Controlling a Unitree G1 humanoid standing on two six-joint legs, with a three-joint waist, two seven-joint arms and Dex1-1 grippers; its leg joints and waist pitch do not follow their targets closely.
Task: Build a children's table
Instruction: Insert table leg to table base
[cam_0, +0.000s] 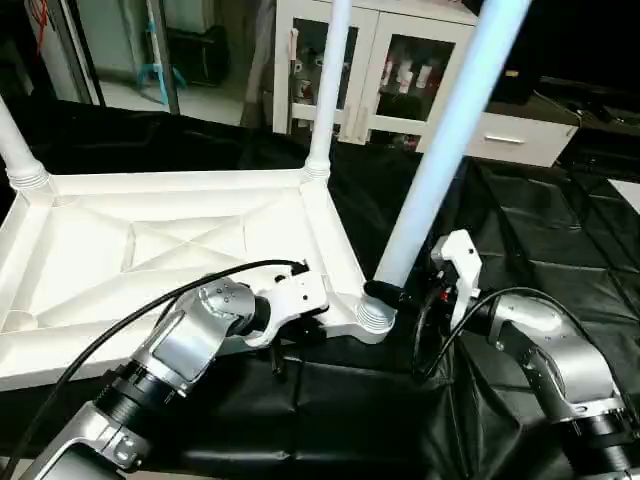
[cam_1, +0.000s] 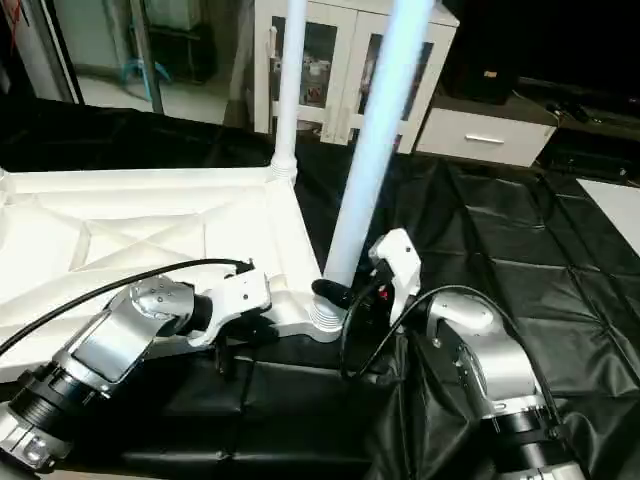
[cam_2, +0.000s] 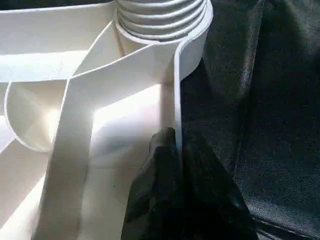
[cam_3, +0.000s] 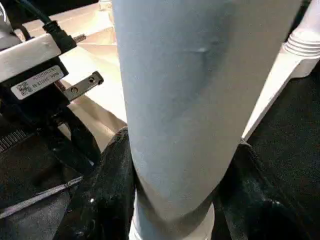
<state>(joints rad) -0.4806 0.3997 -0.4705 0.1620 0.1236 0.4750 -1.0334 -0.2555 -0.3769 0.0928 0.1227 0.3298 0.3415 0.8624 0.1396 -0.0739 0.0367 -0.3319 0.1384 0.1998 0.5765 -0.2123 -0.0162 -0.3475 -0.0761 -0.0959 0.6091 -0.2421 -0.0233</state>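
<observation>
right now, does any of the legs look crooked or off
Yes. The leg gripped by the right hand leans away from the tabletop, while the far-corner leg stands nearly upright. It looks not yet seated straight in its socket.

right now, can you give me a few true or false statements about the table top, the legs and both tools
1. The table top lies upside down, ribs facing up. True.
2. The right tool has its fingers on either side of the near leg, low down by the corner socket. True.
3. The left tool is wide open above the table top. False: it is shut on the table top's rim.
4. All four legs are fitted. False: the near left corner socket holds no leg.
5. The table top rests on a black cloth. True.
</observation>
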